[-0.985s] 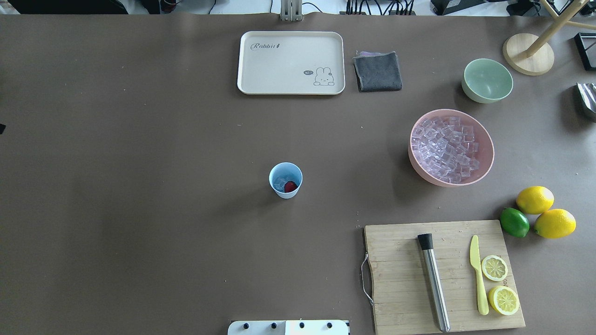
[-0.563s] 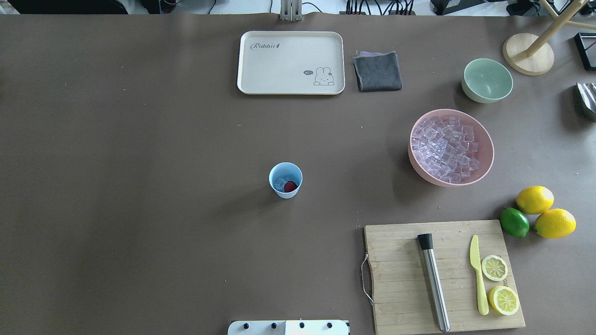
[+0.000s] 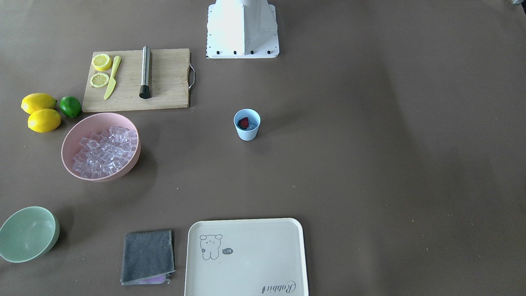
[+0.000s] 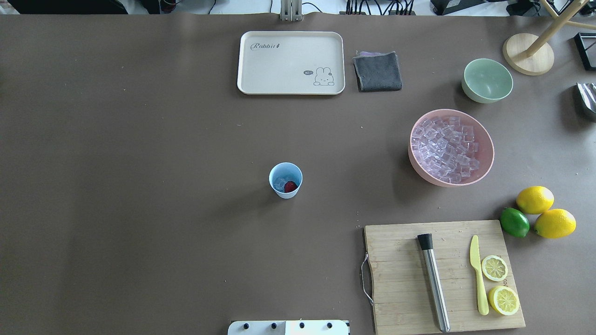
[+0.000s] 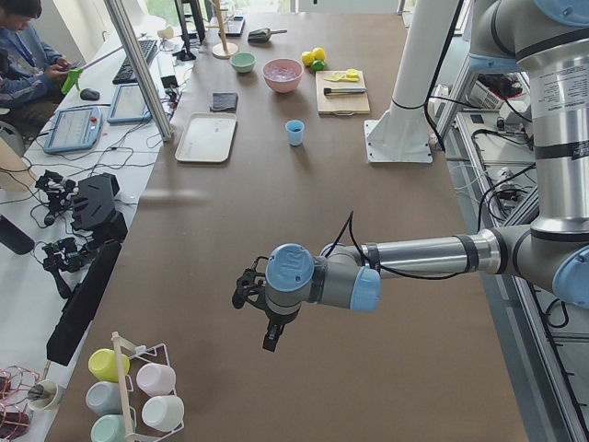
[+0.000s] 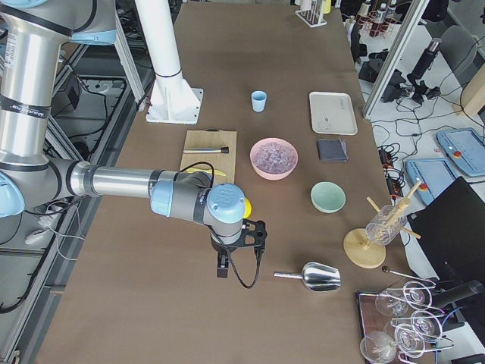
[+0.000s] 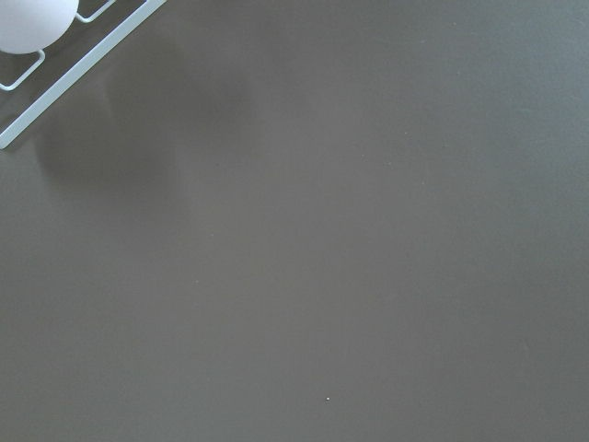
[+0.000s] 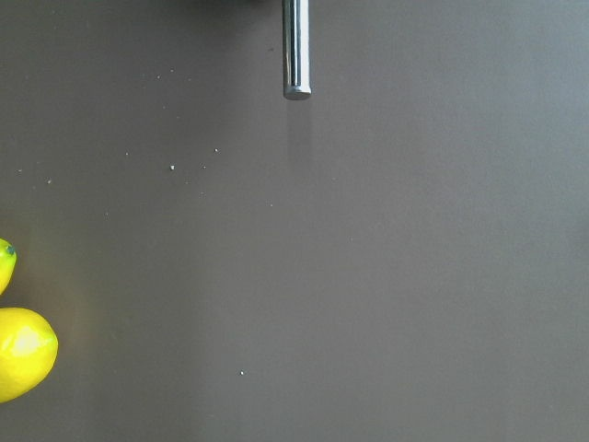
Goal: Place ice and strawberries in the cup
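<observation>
A strawberry point(image 4: 290, 186) lies on ice point(image 4: 280, 182) in the cup point(image 4: 285, 193). The left gripper point(image 5: 269, 333) and right gripper point(image 6: 222, 265) hang far off; I cannot tell how their jaws stand.

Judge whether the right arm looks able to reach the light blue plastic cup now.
Probably yes: the light blue plastic cup stands alone in the open, and only the low wooden cutting board and round pink bowl lie between it and the right arm, which could pass above.
</observation>
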